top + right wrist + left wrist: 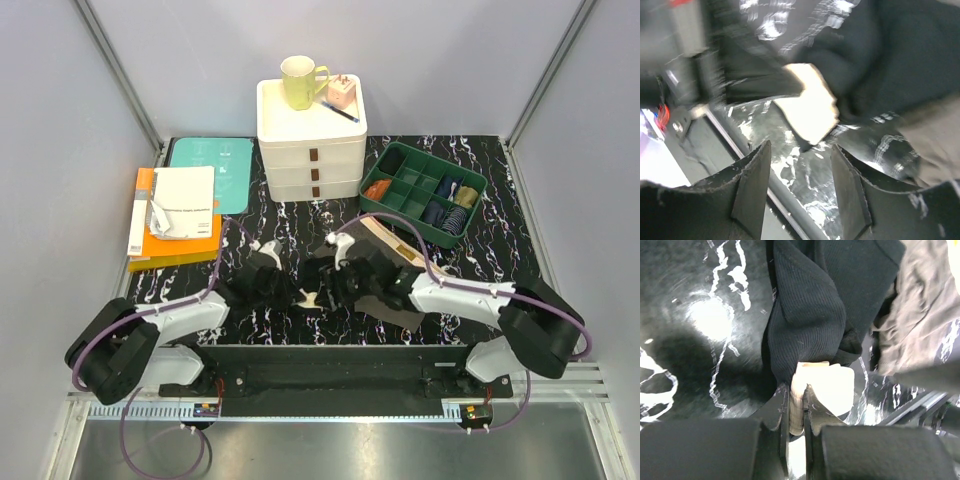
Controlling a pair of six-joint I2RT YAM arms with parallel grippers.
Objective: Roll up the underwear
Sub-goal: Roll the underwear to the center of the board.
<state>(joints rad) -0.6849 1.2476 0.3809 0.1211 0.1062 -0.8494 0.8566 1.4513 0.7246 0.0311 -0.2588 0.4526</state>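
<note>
Beige waistband (821, 386) sits pinched in left fingers (771, 411), a grip seemingly obscured overhead.

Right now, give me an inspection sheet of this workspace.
Surface: black marbled tabletop, no spills seen.
Job's things: black ribbed cloth underwear bunched at centre, beige waistband toward the arms; olive-brown cloth underwear crumpled beside it.
Clutter: white three-drawer unit carrying a yellow-green ceramic mug; green compartment tray; stack of books at the left.
Grippers: left end effector pinches the black underwear's waistband; right end effector open, holding nothing.
Cables: purple cable arches over the right arm, no snag seen.
Surroundings: grey enclosure walls.
</note>
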